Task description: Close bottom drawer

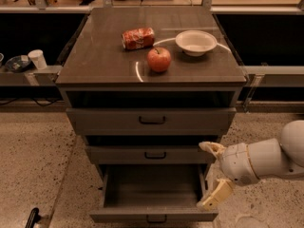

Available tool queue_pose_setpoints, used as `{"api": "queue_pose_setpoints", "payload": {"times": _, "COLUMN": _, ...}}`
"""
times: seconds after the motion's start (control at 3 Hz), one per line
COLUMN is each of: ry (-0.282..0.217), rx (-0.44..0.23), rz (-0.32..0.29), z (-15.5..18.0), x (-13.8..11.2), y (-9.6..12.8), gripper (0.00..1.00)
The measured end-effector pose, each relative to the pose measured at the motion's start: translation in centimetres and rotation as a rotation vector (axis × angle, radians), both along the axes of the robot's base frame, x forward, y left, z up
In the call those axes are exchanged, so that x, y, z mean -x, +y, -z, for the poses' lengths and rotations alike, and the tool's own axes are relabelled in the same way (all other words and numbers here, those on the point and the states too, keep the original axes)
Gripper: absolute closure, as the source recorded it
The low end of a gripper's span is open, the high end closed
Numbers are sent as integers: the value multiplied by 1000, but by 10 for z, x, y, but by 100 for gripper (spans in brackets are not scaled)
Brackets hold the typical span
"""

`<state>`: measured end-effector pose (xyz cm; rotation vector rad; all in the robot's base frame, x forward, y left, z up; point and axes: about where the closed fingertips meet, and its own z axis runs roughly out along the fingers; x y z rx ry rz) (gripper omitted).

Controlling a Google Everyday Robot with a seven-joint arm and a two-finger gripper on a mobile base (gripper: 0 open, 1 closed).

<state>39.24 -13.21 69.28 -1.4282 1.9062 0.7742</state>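
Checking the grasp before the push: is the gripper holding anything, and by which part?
Nothing is held. The gripper is open at the right side of the pulled-out bottom drawer, its fingers spread and closed on no part of it.

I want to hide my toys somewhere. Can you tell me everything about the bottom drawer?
The bottom drawer is the lowest of three in the cabinet. It looks grey-brown, like wood, with a flat front and a small dark handle in the middle. It is pulled far out, sits level, and nothing shows inside. The robot's open pincer is beside its right front corner; the lower finger is very near that corner, but I cannot tell if it touches.
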Motion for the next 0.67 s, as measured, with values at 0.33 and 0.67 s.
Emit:
{"api": "queue_pose_setpoints", "payload": {"times": 0.33, "ry": -79, "rx": 33, "rz": -88, "z": 82, "x": 22, "y": 17, "gripper": 0}}
{"api": "queue_pose_setpoints", "payload": {"times": 0.67, "ry": -201, "rx": 63, "rz": -90, "z": 159, "x": 23, "y": 27, "gripper": 0}}
